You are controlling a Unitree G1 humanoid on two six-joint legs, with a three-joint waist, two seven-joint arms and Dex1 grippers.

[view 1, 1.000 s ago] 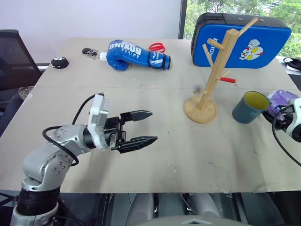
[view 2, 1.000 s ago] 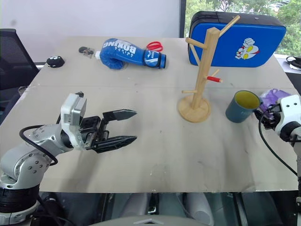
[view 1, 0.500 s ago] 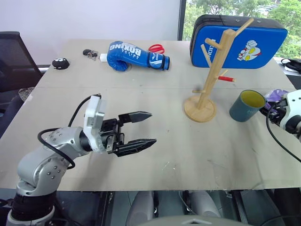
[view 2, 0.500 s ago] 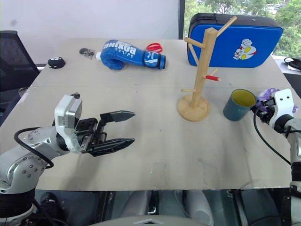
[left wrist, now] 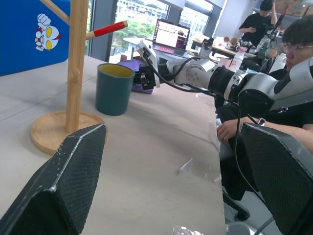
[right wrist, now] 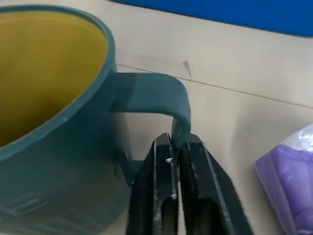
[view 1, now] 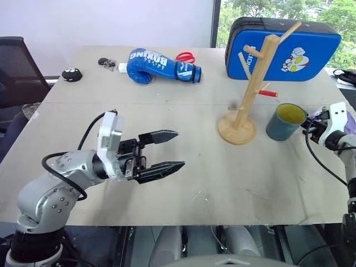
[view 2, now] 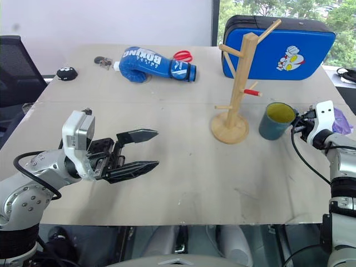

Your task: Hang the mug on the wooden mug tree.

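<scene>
Across the far side of the pale table (view 1: 183,167), a blue boxing glove (view 1: 161,65) reads "BOXING" beside red scissors (view 1: 186,56), and a blue pad (view 1: 289,47) carries a cartoon figure. Windows with greenery lie behind. Right of the wooden mug tree (view 1: 247,94) stands the mug (view 1: 285,122), upright. The right wrist view shows the right gripper (right wrist: 175,149) pinched shut on the mug's handle, a purple packet (right wrist: 291,171) beside it. The left gripper (view 1: 172,150) hovers wide open, empty, near left. The left wrist view shows seated people and a laptop (left wrist: 171,36).

The beige table (view 1: 167,183) carries the mug (view 1: 285,122), the wooden mug tree (view 1: 245,100), a boxing glove (view 1: 161,66), scissors (view 1: 186,56).
</scene>
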